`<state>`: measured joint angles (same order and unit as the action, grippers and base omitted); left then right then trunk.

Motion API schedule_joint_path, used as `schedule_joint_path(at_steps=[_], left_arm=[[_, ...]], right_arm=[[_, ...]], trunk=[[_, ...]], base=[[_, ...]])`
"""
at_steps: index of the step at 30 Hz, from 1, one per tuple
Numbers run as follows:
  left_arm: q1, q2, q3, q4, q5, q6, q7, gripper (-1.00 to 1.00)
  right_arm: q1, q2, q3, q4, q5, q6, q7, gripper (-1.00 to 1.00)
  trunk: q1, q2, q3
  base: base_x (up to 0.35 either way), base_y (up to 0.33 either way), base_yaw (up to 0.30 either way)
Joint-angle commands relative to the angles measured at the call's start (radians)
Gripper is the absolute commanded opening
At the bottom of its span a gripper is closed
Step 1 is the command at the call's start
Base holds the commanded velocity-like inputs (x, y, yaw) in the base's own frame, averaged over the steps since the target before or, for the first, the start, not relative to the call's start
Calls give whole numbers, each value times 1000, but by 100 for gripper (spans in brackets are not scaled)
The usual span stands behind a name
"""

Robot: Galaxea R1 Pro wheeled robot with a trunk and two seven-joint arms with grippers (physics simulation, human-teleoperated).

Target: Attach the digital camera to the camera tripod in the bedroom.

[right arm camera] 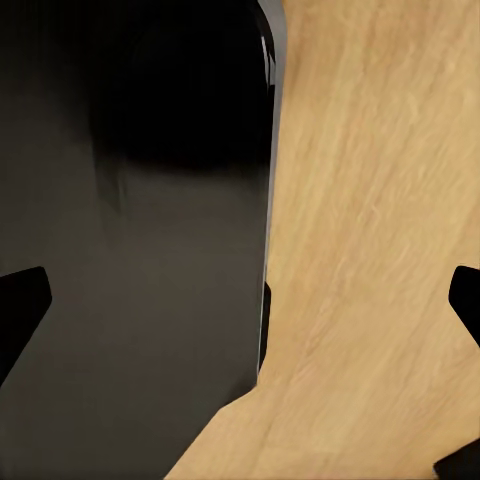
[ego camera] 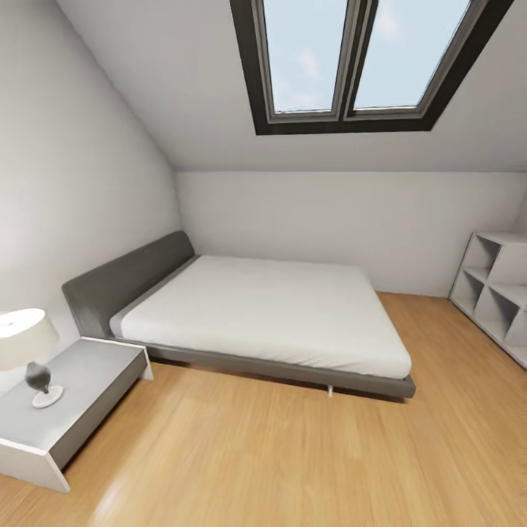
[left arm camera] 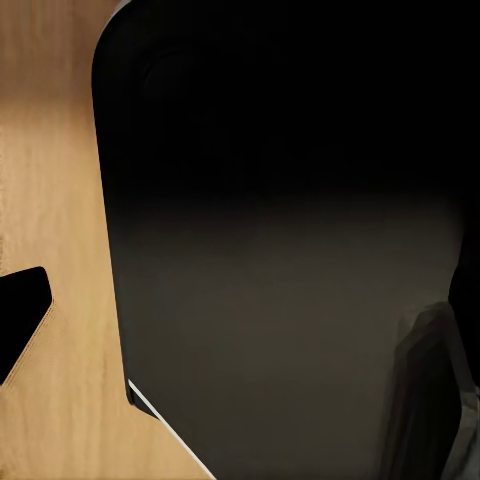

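1. Wood plank floor [ego camera: 293, 454] fills the foreground of the bedroom in the head view.
2. Grey nightstand [ego camera: 88, 380] stands at near left, carrying a white-shaded lamp [ego camera: 25, 344].
3. Grey bed [ego camera: 271, 315] sits beyond, headboard against the left wall.
4. White cube shelving [ego camera: 494, 296] stands at far right.
5. Skylight [ego camera: 359, 58] is set in the sloped ceiling.
6. Wrist views: left gripper [left arm camera: 240, 300] and right gripper [right arm camera: 245, 300] have fingertips spread wide, holding nothing, above the floor beside a dark body.
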<state>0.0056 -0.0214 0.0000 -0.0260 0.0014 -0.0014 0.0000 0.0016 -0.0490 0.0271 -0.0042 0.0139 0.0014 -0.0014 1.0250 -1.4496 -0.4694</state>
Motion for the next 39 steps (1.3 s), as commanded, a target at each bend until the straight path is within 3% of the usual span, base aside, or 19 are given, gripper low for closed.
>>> schedule_joint_path(at_steps=[1, 39], left_arm=[[1, 0, 0, -2, 0, 0, 0, 100], [1, 0, 0, -2, 0, 0, 0, 100]], right_arm=[[0, 0, 2, 0, 1, 0, 0, 100], [0, 0, 4, 0, 1, 0, 0, 100]], trunk=[[0, 0, -1], [0, 0, -1]], base=[[0, 0, -279], [0, 0, -279]])
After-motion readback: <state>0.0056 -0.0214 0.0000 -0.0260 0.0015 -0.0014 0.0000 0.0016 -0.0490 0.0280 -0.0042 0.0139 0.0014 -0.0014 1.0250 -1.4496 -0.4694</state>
